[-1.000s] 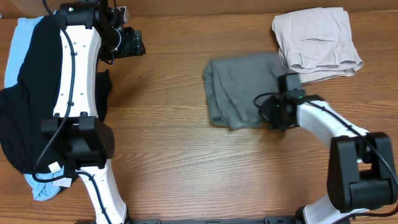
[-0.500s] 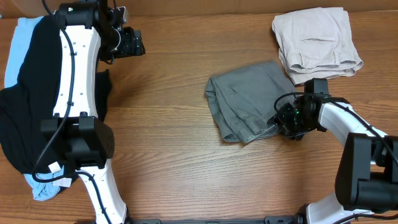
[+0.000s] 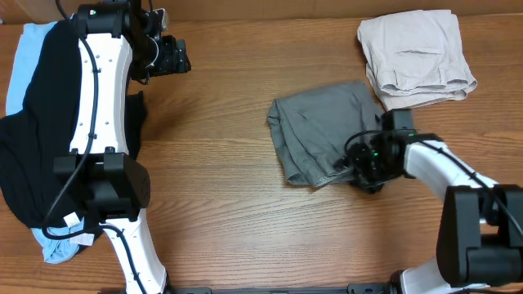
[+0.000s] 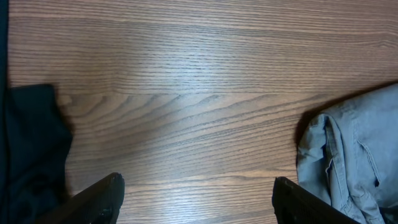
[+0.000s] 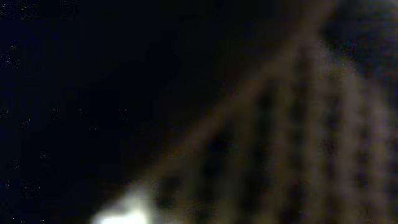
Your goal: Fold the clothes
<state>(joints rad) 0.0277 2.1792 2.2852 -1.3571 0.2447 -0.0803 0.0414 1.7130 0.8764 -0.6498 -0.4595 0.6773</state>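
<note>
The folded grey-olive shorts (image 3: 319, 126) lie right of the table's middle and show at the right edge of the left wrist view (image 4: 357, 162). My right gripper (image 3: 360, 168) is low at their front right corner, touching the cloth. Its wrist view is dark and blurred, so its jaws cannot be made out. My left gripper (image 3: 176, 57) hangs far back on the left, open (image 4: 199, 200) over bare wood, holding nothing. Beige shorts (image 3: 417, 53) lie folded at the back right. A black garment (image 3: 37, 131) lies over a light-blue one (image 3: 18, 61) on the left.
The left arm's white links (image 3: 102, 106) run along the black garment from the front edge to the back. The black cloth's edge (image 4: 28, 149) shows at the left of the left wrist view. Bare wood (image 3: 221, 188) lies between the pile and the grey shorts.
My right gripper went toward the front right with the shorts' corner, then came back a little left. The grey shorts now lie skewed, their front corner nearer the front. The left arm has not moved.
</note>
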